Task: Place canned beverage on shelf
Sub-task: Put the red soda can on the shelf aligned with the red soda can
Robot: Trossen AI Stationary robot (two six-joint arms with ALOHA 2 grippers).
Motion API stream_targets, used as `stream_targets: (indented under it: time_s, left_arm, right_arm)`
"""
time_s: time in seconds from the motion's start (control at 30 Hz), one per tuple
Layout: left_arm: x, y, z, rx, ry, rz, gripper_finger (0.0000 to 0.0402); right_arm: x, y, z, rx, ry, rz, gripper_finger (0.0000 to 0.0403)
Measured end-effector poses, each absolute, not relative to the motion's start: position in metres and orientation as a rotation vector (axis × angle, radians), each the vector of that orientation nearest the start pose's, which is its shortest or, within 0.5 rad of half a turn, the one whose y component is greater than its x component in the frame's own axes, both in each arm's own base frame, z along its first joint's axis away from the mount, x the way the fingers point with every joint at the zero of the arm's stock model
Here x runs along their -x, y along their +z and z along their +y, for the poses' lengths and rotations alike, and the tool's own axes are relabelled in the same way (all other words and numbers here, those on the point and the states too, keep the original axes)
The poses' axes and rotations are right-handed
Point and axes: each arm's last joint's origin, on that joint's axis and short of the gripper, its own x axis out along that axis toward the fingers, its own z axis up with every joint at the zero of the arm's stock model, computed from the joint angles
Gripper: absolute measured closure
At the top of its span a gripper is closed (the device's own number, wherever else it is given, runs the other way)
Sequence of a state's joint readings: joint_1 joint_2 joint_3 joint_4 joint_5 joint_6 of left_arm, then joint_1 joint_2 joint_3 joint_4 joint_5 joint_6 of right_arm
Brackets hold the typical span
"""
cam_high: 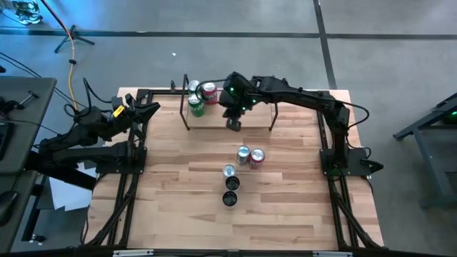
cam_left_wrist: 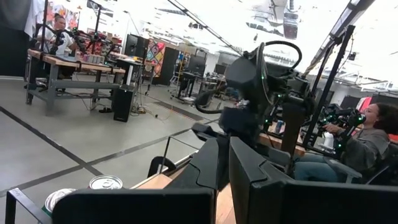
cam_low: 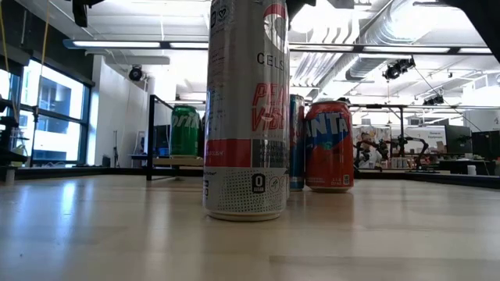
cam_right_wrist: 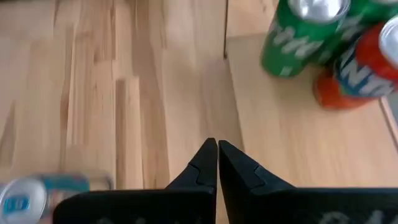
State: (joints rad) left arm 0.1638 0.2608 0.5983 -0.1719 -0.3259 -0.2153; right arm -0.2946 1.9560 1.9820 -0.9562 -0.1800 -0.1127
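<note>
The shelf [cam_high: 235, 114] is a pale board with a black wire upright at each end, at the table's far middle. A green can [cam_high: 196, 107], a red can [cam_high: 208, 91] and a silver-topped can [cam_high: 193, 87] stand on its left end; they also show in the right wrist view [cam_right_wrist: 298, 37]. My right gripper [cam_high: 234, 125] is over the shelf's near edge, shut and empty [cam_right_wrist: 217, 146]. My left gripper [cam_high: 146, 111] waits at the table's far left, shut and empty [cam_left_wrist: 227, 163]. Several cans [cam_high: 243, 153] stand on the table's middle.
Near the low camera stand a tall silver can [cam_low: 246, 109], a blue can [cam_low: 296, 140] and an orange can [cam_low: 329, 147]. Two dark cans [cam_high: 231, 183] stand nearer the front. The shelf's middle and right part [cam_right_wrist: 298, 143] is bare board. People sit at benches beyond the table.
</note>
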Motion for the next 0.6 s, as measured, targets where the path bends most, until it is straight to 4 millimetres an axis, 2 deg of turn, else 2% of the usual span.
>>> stream_targets:
  time_s: [0.3, 0.43, 0.6]
  left_arm:
    - [-0.069, 0.322, 0.018, 0.217, 0.379, -0.172, 0.0401]
    - [-0.070, 0.318, 0.017, 0.210, 0.326, -0.127, 0.0401]
    - [-0.078, 0.308, 0.016, 0.150, 0.252, -0.127, 0.0401]
  right_arm:
    - [-0.393, 0.340, -0.088, -0.129, 0.027, 0.935, 0.0403]
    - [-0.364, 0.323, -0.069, -0.232, -0.017, 0.893, 0.0403]
    - [-0.316, 0.308, -0.036, -0.405, -0.119, 0.645, 0.0403]
